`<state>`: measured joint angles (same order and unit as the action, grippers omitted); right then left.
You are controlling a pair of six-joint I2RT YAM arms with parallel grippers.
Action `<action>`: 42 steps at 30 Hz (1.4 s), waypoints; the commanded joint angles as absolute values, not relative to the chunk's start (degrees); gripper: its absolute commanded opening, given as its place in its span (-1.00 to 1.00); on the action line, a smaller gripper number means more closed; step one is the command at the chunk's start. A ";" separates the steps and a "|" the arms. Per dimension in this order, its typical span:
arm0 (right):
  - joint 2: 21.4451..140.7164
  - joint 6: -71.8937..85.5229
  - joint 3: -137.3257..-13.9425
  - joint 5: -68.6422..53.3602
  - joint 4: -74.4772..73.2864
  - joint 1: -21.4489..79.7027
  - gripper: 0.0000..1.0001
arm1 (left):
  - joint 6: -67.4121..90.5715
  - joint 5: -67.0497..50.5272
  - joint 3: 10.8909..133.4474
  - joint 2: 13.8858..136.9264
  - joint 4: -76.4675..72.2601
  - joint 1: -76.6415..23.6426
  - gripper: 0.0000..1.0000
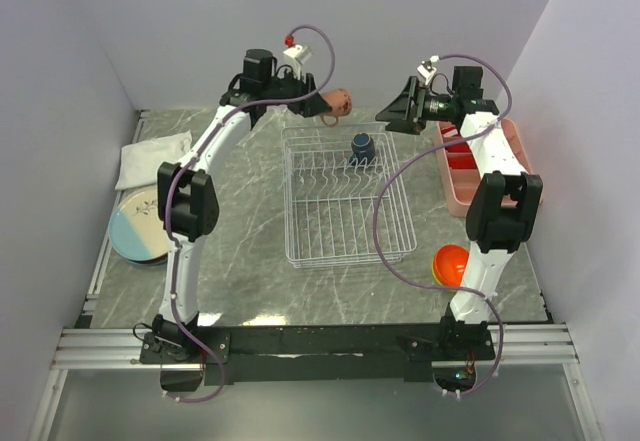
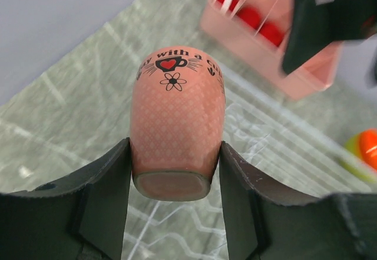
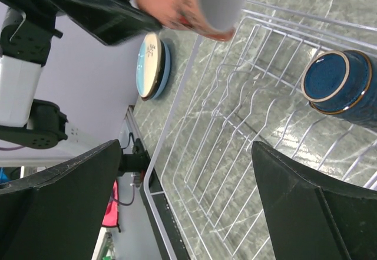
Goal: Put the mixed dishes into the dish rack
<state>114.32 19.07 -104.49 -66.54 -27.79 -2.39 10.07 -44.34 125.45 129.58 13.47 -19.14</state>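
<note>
Left gripper [image 2: 175,154] is clamped on a pink patterned mug [image 2: 177,118], held above the dish rack [image 1: 288,201] at its 11 o'clock corner. A small dark blue mug [image 1: 362,146] is seated inside the rack at 12 o'clock. Right gripper [image 3: 185,148] is spread wide at 1 o'clock.
</note>
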 commanded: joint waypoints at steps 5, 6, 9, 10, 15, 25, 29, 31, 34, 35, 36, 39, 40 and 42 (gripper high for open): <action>109.86 16.87 -103.10 -66.01 -28.83 -3.60 1.00 | -15.54 -37.53 132.80 129.37 30.75 -20.39 -0.98; 109.78 16.87 -103.01 -66.01 -28.74 -3.69 1.00 | -18.43 -37.27 133.24 129.29 32.24 -20.56 -0.98; 109.69 16.96 -102.66 -66.00 -28.56 -3.95 1.00 | -23.18 -35.95 133.59 129.02 33.74 -21.00 -0.98; 109.60 16.96 -102.57 -66.01 -28.56 -3.96 1.00 | -24.60 -36.03 134.55 129.11 34.53 -21.18 -0.98; 108.46 16.96 -101.25 -65.92 -28.56 -4.48 1.00 | -32.84 -37.09 136.31 129.64 39.45 -22.85 -0.98; 107.05 17.32 -99.15 -66.44 -28.30 -5.97 1.00 | -46.05 -34.46 135.35 130.16 45.27 -25.57 -0.98; 106.26 17.75 -97.39 -66.88 -27.86 -6.77 1.00 | -50.08 -30.86 135.53 131.13 44.39 -26.37 -0.98; 105.82 17.84 -96.34 -66.97 -27.60 -7.38 1.00 | -51.32 -29.10 135.53 131.83 44.74 -26.80 -0.98; 105.47 18.54 -95.54 -67.59 -27.07 -8.08 1.00 | -52.99 -27.34 136.93 133.15 46.40 -27.24 -0.98; 105.64 18.89 -95.45 -67.76 -26.98 -8.26 1.00 | -53.61 -26.64 137.28 133.59 46.84 -27.42 -0.98; 105.64 18.98 -95.45 -68.02 -26.98 -8.44 1.00 | -54.22 -26.02 137.89 133.85 47.37 -27.77 -0.98; 106.00 18.11 -95.97 -67.94 -27.68 -8.79 1.00 | -55.28 -24.44 137.99 134.73 47.64 -28.30 -0.98; 106.26 17.41 -96.85 -67.24 -28.47 -8.79 1.00 | -55.46 -23.91 138.08 135.00 47.55 -28.56 -0.98; 106.44 16.17 -97.82 -66.71 -29.79 -8.79 1.00 | -55.72 -23.38 138.60 135.70 47.37 -28.74 -0.98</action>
